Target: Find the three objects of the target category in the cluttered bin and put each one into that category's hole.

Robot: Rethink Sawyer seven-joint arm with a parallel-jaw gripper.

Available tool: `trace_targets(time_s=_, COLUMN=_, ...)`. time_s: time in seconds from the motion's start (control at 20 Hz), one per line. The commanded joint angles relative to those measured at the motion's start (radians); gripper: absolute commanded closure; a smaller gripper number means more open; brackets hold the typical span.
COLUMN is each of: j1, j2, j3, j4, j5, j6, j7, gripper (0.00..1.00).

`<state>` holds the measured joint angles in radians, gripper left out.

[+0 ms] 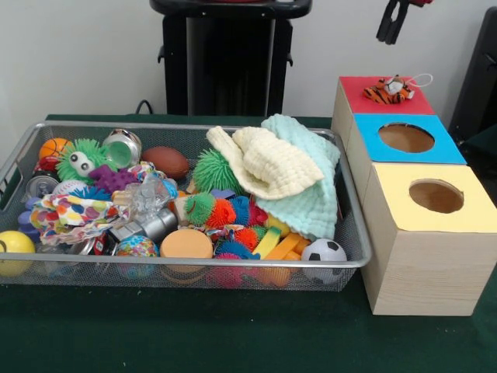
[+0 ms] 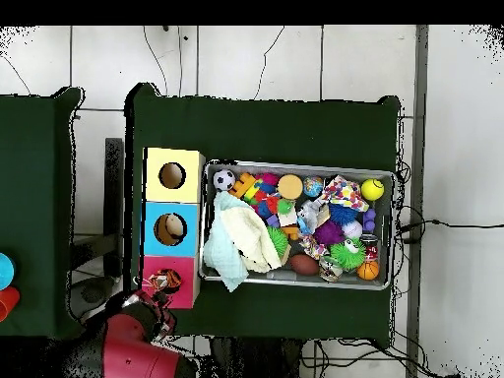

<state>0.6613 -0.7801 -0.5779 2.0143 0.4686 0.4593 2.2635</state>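
Green table (image 1: 233, 334), bin (image 1: 186, 264) long axis left-right, gripper (image 1: 394, 19) above red box (image 1: 353, 92).

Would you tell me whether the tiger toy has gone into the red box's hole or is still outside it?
Outside: the tiger toy lies on the red top, covering where the hole would be.

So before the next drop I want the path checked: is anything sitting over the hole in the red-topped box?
Yes. A striped tiger toy lies on the red top, over where the hole would be; the hole itself is not visible.
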Motion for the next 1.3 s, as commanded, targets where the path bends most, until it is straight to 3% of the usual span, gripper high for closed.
trace_targets(time_s=0.05, j1=-0.08, j2=0.089, j3=0.139, j4=0.04, j5=0.072, j6=-0.167, j7=0.257, gripper=1.0)
trace_targets(time_s=0.6, j1=-0.123, j2=0.112, j3=0.27, j4=0.111, j5=0.132, j6=-0.347, j7=0.294, gripper=1.0)
trace_targets(time_s=0.9, j1=-0.057, j2=0.121, j3=0.218, j4=0.088, j5=0.179, j6=-0.285, j7=0.306, gripper=1.0)
trace_targets(time_s=1.3, j1=-0.05, j2=0.128, j3=0.188, j4=0.072, j5=0.183, j6=-0.256, j7=0.268, gripper=1.0)
